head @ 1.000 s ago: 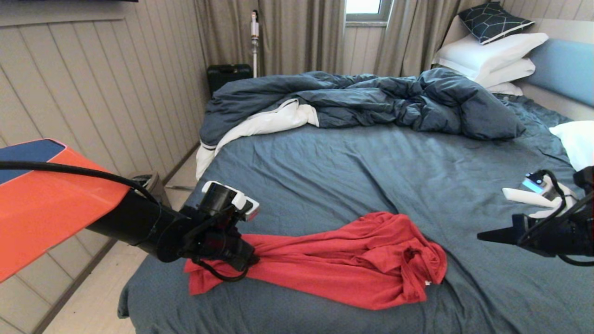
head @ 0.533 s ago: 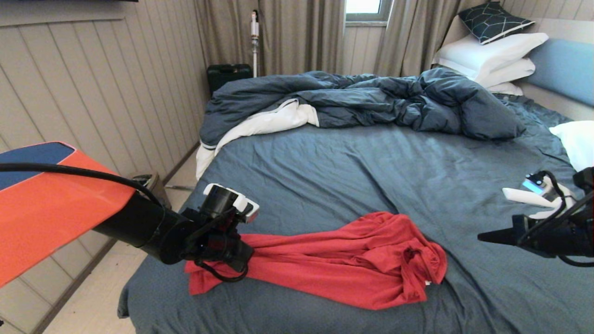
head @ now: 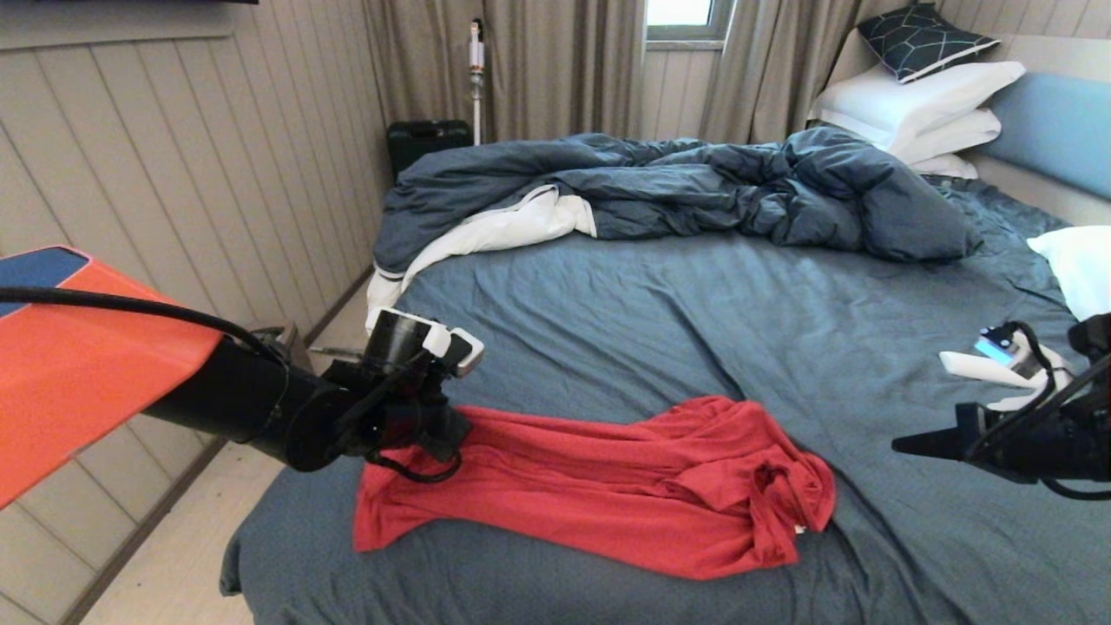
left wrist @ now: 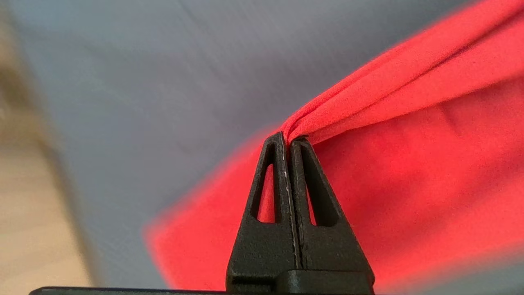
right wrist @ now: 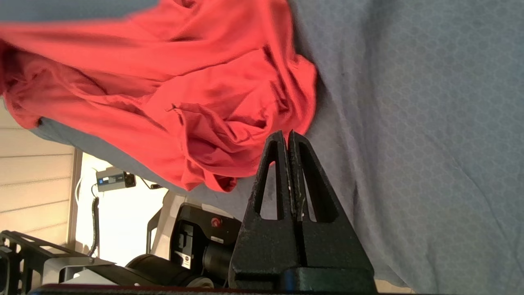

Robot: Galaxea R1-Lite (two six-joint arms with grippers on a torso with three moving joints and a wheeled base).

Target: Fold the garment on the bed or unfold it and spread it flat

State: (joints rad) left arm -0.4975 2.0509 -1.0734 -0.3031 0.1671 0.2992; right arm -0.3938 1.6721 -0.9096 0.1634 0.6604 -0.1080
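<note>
The left arm has an orange shell with a blue patch, a black forearm, looping black cables and a white-capped wrist. Each claw has black triangular fingers with cut-out windows.

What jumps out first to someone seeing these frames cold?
The bright red thin T-shirt lies crumpled across the near part of the blue-grey sheeted bed. The left gripper is pinched shut on its left edge. The right gripper, shut and empty, hovers right of it.

Right end effector closed (empty) — garment beside
</note>
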